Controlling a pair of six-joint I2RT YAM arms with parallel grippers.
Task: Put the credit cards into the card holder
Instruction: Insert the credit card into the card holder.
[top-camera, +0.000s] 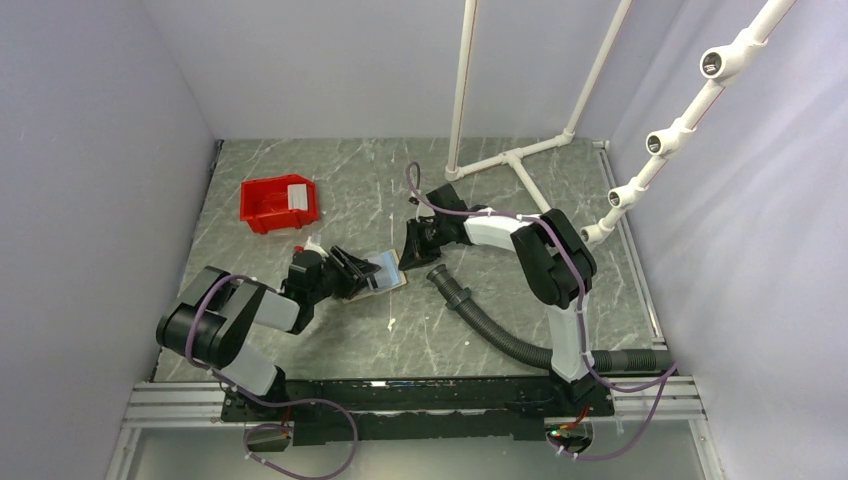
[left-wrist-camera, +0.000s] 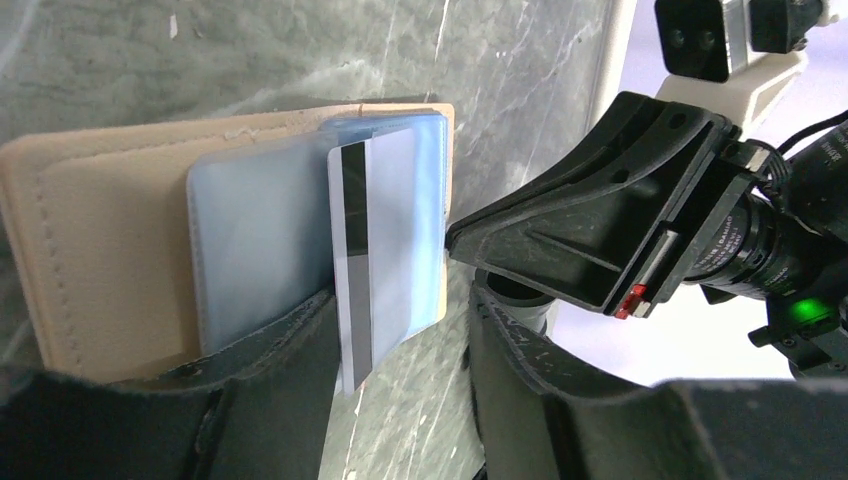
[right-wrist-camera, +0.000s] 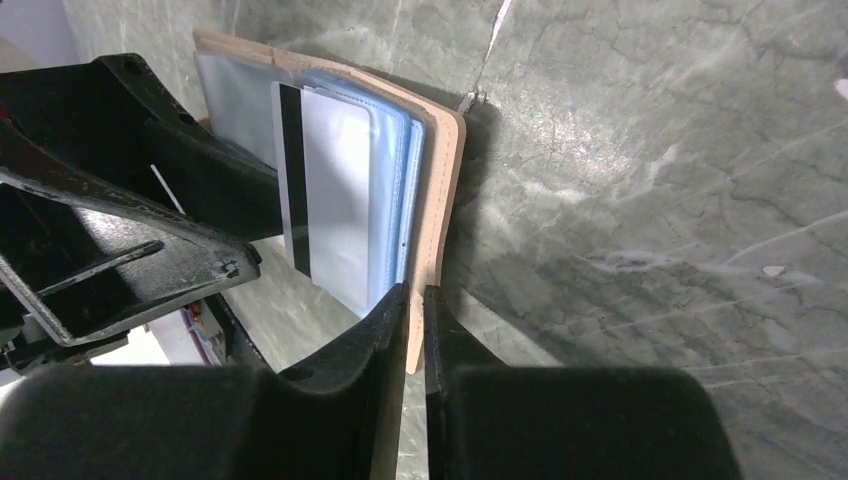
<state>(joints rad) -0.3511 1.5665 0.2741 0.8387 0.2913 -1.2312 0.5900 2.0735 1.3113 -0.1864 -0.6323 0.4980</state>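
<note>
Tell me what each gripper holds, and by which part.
Right gripper pinches the card holder by its tan edge. Left gripper stands open, holding nothing.

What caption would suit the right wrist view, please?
Right pincer clamps the edge of the flat tan card holder; a pale black-striped card lies on its clear sleeves.

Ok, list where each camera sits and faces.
Top external: above and behind, looking down on grey marble table; left arm, right arm show.
Left wrist: on the left gripper, facing the tan stitched card holder; own fingers show.
Right wrist: on the right gripper, clamping that holder; own fingers show.
Both wrist views share the pale black-striped card.
</note>
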